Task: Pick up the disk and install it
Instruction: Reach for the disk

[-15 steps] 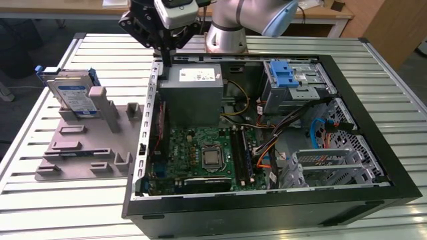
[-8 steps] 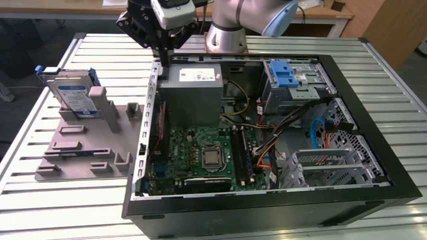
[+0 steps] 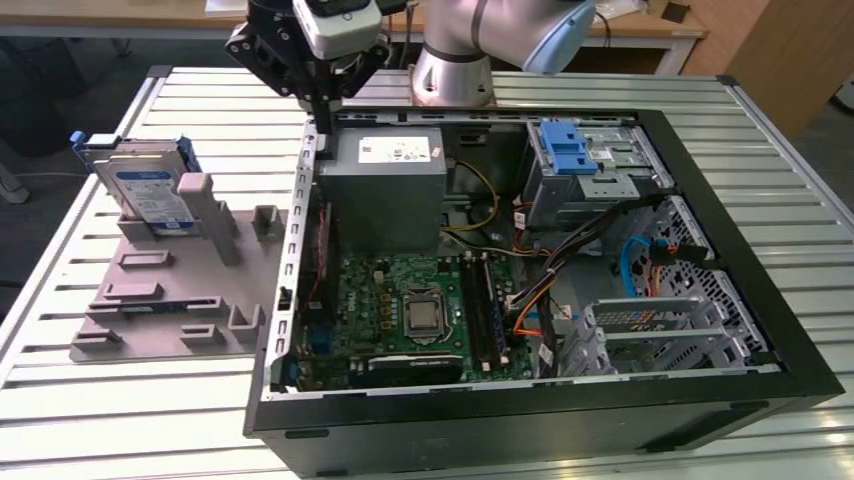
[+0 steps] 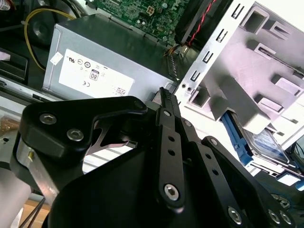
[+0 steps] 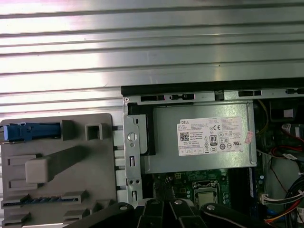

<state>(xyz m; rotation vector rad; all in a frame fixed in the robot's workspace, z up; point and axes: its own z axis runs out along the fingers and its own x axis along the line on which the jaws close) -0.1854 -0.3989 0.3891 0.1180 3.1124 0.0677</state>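
The disk (image 3: pixel 144 190) stands upright on edge in a grey fixture (image 3: pixel 174 300) at the exterior view's left, beside the open computer case (image 3: pixel 534 400). It is silver-grey with a white and blue label and a blue bracket. The first wrist view shows its blue edge (image 5: pixel 31 130), and the second wrist view shows the disk (image 4: pixel 263 142) behind a fixture post. My gripper (image 3: pixel 322 118) hangs over the case's back corner nearest the fixture, above the case wall and well apart from the disk. Its fingers (image 4: pixel 165 95) are shut together and hold nothing.
Inside the case, a grey metal box with a white sticker (image 3: pixel 387 165) lies right below my gripper. A silver cage with a blue latch (image 3: pixel 581 150) sits at the back on the exterior view's right. The motherboard (image 3: pixel 400 310) and cables (image 3: pixel 534 300) lie toward the front. Everything rests on a slatted metal table (image 3: pixel 134 400).
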